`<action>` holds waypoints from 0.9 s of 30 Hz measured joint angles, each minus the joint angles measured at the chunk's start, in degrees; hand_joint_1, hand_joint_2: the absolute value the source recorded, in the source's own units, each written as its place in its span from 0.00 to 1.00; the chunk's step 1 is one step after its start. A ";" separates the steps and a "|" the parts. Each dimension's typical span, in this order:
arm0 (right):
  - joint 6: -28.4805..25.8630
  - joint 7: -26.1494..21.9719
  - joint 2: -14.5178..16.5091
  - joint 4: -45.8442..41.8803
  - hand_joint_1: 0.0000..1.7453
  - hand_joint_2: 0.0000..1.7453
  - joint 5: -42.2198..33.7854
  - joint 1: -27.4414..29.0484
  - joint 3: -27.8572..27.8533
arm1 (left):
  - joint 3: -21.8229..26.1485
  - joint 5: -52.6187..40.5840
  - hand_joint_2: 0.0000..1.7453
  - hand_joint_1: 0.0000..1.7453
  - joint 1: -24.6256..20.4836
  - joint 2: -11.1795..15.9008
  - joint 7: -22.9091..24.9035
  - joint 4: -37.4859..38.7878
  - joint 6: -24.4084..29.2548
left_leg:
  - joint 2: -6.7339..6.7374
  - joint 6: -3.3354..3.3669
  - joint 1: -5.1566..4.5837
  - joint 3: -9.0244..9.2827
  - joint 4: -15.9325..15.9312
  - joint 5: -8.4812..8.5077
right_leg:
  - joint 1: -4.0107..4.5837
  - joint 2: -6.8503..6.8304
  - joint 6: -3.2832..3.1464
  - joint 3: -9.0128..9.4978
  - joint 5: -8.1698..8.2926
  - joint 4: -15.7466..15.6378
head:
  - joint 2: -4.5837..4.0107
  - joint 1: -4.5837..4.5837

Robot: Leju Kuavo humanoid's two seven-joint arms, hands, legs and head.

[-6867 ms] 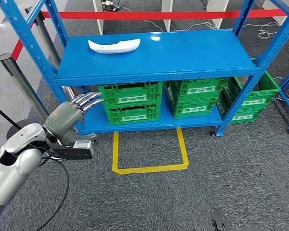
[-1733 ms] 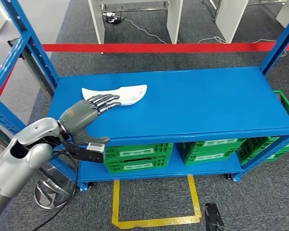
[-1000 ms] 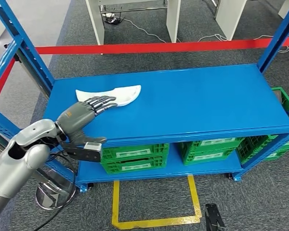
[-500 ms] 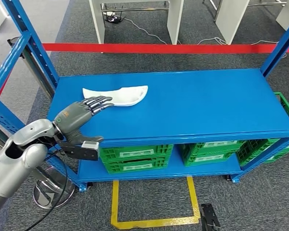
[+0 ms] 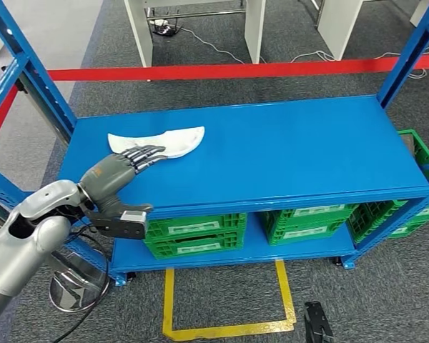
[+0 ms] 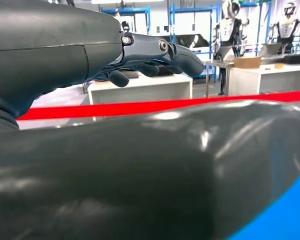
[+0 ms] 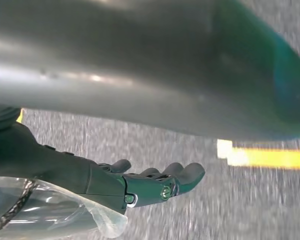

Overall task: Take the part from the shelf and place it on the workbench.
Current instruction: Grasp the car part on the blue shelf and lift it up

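My left hand (image 5: 116, 171) reaches out flat over the near left part of the blue shelf (image 5: 288, 153), fingers straight and a little apart, holding nothing. Their tips lie over the near edge of the white part (image 5: 164, 141), a long curved piece resting on the shelf's top board toward its left end; I cannot tell whether they touch it. I judge I come in low and flat because the part is shallow and lies flush on the board, so I would need to slide over or under it before closing. In my left wrist view the fingers (image 6: 160, 49) stretch forward, with the red barrier tape (image 6: 148, 105) across the background.

Moving right, the rest of the top board is bare blue. Below it, on the lower board, stand green crates (image 5: 193, 234), stacked in pairs, with more (image 5: 304, 220) further right and another green crate (image 5: 417, 153) beyond the shelf's right post. I cannot see what is in any of them. A yellow taped square (image 5: 223, 314) marks the carpet in front.

My right hand (image 7: 141, 185) hangs over grey carpet, fingers extended, slightly spread and empty.
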 joint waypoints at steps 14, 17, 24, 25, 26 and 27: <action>0.04 0.03 -0.01 -0.03 0.00 0.00 0.04 -0.06 0.02 | 0.54 0.02 0.00 0.00 0.42 0.09 0.00 0.57 0.04 | 0.13 2.87 -0.06 7.09 -15.43 7.50 | 0.30 -0.16 2.40 -4.67 -5.04 8.91 | 0.00 0.27; 0.03 0.07 -0.01 -0.03 0.00 0.00 0.04 0.21 0.02 | 0.48 0.02 0.00 0.00 0.76 -0.02 0.00 0.73 0.02 | 0.11 2.94 -0.10 7.04 -15.36 7.46 | 0.25 -0.18 2.75 -7.92 -6.51 15.41 | 0.00 0.32; 0.03 0.09 -0.04 -0.03 0.00 0.00 0.11 0.03 0.02 | 0.57 0.02 0.00 0.00 0.70 -0.10 0.00 0.85 0.04 | -0.03 1.60 -0.36 6.62 -14.30 6.96 | 0.37 -0.04 1.45 -0.11 -0.15 0.07 | 0.00 0.20; 0.05 0.09 -0.03 -0.03 0.00 0.00 0.13 0.06 0.03 | 0.57 0.02 0.00 0.00 0.69 -0.11 0.00 0.85 0.05 | -0.02 1.34 -0.28 6.61 -14.29 6.84 | 0.34 -0.05 1.10 -0.08 -0.08 0.00 | 0.00 0.23; 0.06 0.09 -0.02 -0.04 0.00 0.00 0.14 0.04 0.03 | 0.59 0.02 0.00 0.00 0.66 -0.11 0.00 0.85 0.06 | -0.01 1.05 -0.20 6.42 -13.74 6.36 | 0.27 -0.04 0.73 -0.01 -0.01 -0.07 | 0.00 0.20; 0.07 0.08 -0.01 -0.04 0.00 0.00 0.15 0.01 0.03 | 0.62 0.02 0.00 0.00 0.58 -0.08 0.00 0.85 0.06 | 0.01 0.73 -0.12 5.79 -12.21 5.34 | 0.15 -0.04 0.39 0.07 0.04 -0.16 | 0.00 0.11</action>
